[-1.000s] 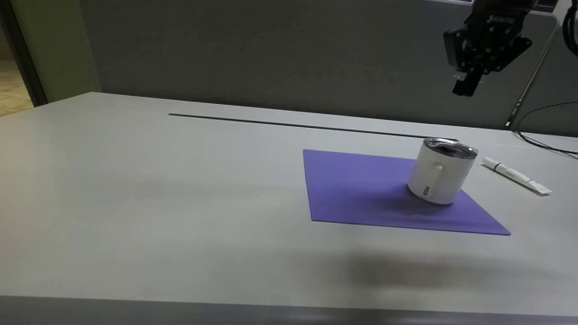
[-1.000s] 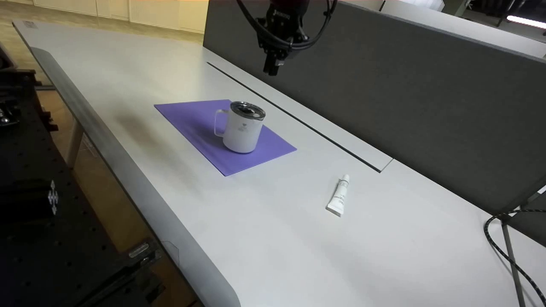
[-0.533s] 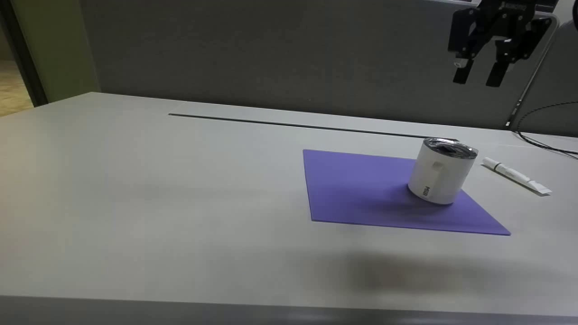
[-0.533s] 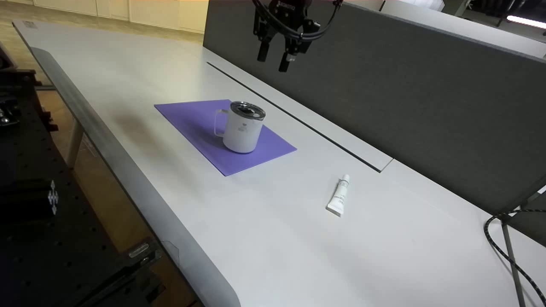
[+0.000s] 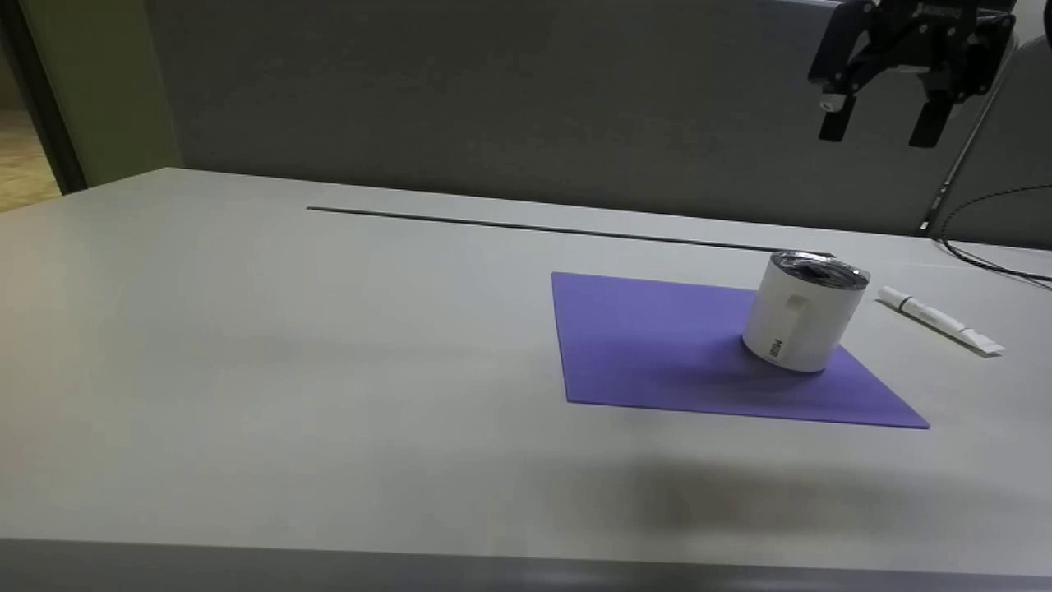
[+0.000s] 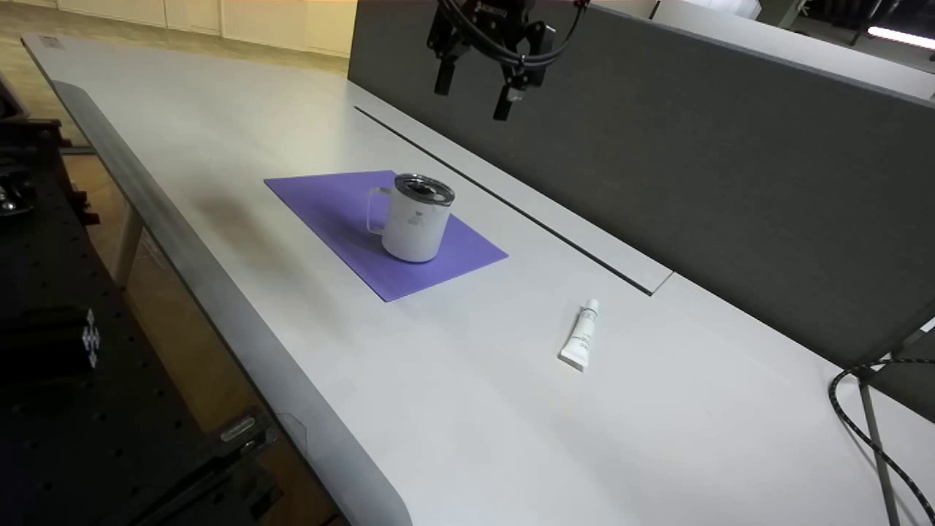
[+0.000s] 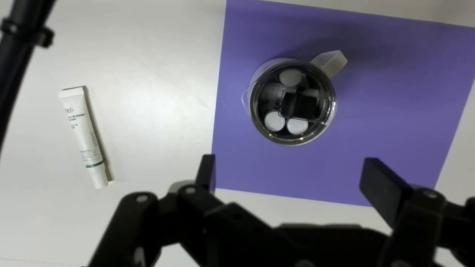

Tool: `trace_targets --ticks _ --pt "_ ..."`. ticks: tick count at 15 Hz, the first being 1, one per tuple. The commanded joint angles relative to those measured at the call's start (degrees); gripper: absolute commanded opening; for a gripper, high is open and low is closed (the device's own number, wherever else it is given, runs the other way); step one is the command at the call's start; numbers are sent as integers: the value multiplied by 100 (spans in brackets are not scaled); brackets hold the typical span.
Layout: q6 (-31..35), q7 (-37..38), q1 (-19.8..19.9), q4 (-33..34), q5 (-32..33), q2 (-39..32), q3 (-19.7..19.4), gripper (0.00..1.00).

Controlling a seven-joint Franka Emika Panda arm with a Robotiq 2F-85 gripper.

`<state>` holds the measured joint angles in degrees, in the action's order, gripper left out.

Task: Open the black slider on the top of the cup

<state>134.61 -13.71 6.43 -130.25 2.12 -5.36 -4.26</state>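
Jaws wider, cup [image 6: 413,228] upright, "Dr.G" on tube [image 7: 86,137].

cup [image 5: 793,325]: white, one handle [image 7: 331,62], small dark lettering [image 5: 776,348] printed near the base, stood upright on the purple sheet [image 5: 641,337]
lid [image 7: 272,91]: see-through, pretty shiny, fitted on top
black slider [image 7: 298,105]: squarish, set in the lid, open or closed can't really be told

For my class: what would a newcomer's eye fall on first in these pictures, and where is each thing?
The purple mat probably draws the eye first, vivid against the pale table. The white cup stands on it, a black slider showing on top in the wrist view. Higher up hangs the open gripper, dark and holding nothing, while a white tube lies on the table off the mat.
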Motion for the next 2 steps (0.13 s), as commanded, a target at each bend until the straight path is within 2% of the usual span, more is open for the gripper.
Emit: trace_targets --ticks 1,2 --pt "-48 1 -19 12 -1 2 -18 100" --pt "-62 0 -19 14 -1 2 -18 100"
